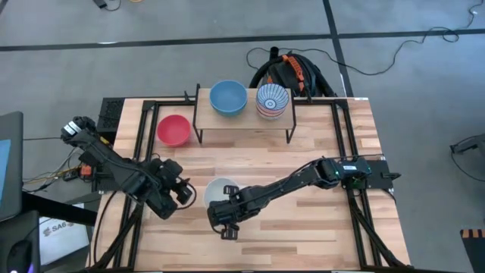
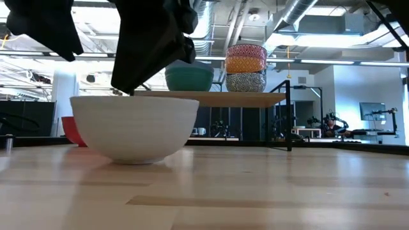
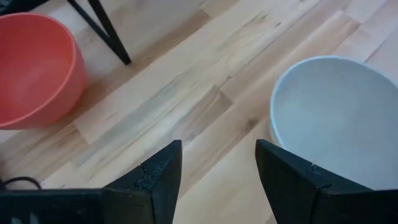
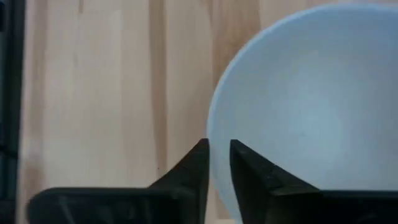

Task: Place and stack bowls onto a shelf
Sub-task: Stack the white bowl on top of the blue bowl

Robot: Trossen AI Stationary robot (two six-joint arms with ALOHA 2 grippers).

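- A light wooden tabletop (image 1: 303, 152) of long planks is being shown from above, framed by black rails, with grey floor and cables around it.
- Beyond the tabletop, an open room with ceiling ducts and distant desks is being shown in the low view.
- The shelf (image 1: 244, 120) is being seen standing at the far side of the tabletop, its long axis running left to right, its thin black legs planted on the planks.
- On the shelf, a light blue bowl (image 1: 228, 98) and, just beside it, a stack topped by the blue-white striped bowl (image 1: 273, 101) are being carried; all are upright with mouths facing up.
- In the low view that stack (image 2: 246, 68) is being seen as several patterned bowls nested together, beside a teal-looking bowl (image 2: 189, 78).
- The red bowl (image 1: 173, 130) is being seen upright on the tabletop, just beside the shelf's left end.
- The white bowl (image 1: 220, 192) is being seen upright and empty on the near middle of the tabletop.
- The right hand (image 1: 229, 218) is being held at the white bowl's near rim, its fingers (image 4: 194, 167) drawn narrow just above the rim wall.
- The left hand (image 1: 184, 192) is being held just left of the white bowl, its fingers (image 3: 163, 174) partly open over bare wood, gripping nothing.
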